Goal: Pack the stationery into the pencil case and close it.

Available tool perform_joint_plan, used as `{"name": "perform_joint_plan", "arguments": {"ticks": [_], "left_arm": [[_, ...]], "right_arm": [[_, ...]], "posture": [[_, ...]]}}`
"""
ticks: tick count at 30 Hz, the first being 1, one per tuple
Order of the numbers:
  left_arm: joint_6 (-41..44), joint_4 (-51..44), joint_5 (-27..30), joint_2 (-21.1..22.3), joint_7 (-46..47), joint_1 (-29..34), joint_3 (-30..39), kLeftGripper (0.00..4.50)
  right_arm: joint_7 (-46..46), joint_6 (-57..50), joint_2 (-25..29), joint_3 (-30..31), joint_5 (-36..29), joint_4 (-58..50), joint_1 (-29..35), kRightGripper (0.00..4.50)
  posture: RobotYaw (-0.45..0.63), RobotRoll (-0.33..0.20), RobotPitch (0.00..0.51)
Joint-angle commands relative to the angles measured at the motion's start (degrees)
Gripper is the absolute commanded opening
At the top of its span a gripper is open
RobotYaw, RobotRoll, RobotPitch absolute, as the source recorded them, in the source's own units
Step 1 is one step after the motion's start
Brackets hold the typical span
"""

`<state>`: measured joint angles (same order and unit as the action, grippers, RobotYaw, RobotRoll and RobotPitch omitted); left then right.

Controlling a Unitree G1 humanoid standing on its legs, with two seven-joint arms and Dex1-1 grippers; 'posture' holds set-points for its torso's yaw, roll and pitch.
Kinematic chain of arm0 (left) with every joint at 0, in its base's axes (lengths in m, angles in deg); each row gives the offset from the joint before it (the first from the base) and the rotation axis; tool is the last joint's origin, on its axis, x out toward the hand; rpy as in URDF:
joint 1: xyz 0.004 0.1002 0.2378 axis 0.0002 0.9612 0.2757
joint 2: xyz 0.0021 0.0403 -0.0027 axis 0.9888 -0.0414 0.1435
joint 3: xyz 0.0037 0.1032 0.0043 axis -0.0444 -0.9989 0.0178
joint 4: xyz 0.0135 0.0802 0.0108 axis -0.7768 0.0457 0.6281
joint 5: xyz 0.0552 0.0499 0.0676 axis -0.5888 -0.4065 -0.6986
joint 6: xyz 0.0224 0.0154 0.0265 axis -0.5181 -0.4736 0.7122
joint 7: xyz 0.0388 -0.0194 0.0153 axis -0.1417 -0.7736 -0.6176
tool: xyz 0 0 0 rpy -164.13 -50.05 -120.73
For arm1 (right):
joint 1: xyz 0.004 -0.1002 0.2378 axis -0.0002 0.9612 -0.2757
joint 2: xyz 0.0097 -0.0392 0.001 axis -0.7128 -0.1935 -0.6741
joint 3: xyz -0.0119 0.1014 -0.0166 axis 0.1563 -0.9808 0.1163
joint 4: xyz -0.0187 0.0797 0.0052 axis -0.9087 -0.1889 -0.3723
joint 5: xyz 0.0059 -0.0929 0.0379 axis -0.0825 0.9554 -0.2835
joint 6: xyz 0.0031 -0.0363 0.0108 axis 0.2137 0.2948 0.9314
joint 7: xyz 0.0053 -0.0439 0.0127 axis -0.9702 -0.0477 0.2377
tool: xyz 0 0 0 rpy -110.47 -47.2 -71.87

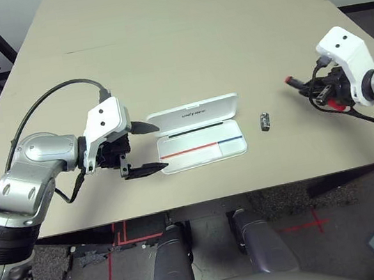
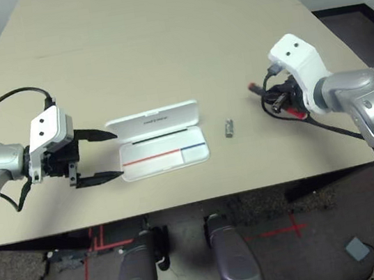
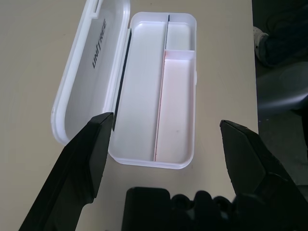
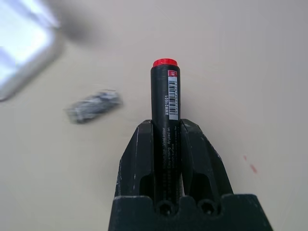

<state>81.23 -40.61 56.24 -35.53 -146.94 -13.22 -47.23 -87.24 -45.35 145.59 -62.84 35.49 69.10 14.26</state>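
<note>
Presumably for packing, right gripper (image 4: 167,144) clamps marker (image 4: 165,103) between its fingers; left gripper (image 3: 166,126) stands wide beside open pencil case (image 3: 177,110), perhaps to steady it.

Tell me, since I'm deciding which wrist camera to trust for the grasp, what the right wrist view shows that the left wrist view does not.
Only the right wrist view: the black marker with a red end, gripped by the right gripper, and a small silvery-grey piece.
Only the left wrist view: the left gripper, open, and black "UNITREE" lettering.
Both: part of the white plastic case and the beige tabletop.
</note>
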Motion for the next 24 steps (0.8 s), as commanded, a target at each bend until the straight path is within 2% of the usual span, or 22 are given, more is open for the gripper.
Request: {"name": "perform_joint_plan", "arguments": {"ticks": [1,7,17,24], "left_arm": [[0.6,-1.6,-0.4,1.6,0.4,1.4,1.3,4.50],[1.0,-2.7,-0.1,2.4,1.3,3.4,2.6,4.50],[1.8,-4.0,-0.1,2.2,2.7,4.7,2.9,4.50],[2.2,-4.6,-0.1,2.3,3.3,5.5,3.2,4.50]], "right_arm": [[-5.9,3.4,2.8,2.7,1.0,-4.9,-1.4,0.52],[-8.3,1.1,1.3,6.0,1.2,-11.2,-5.5,0.52],[-3.1,-2.3,-10.5,17.4,8.8,-15.1,-12.8,0.52],[-2.6,-1.6,-15.0,22.3,12.9,-14.5,-15.3,0.52]], "posture": [[-0.14,0.000,0.167],[-0.12,0.000,0.167],[-0.10,0.000,0.175],[-0.10,0.000,0.181]]}}
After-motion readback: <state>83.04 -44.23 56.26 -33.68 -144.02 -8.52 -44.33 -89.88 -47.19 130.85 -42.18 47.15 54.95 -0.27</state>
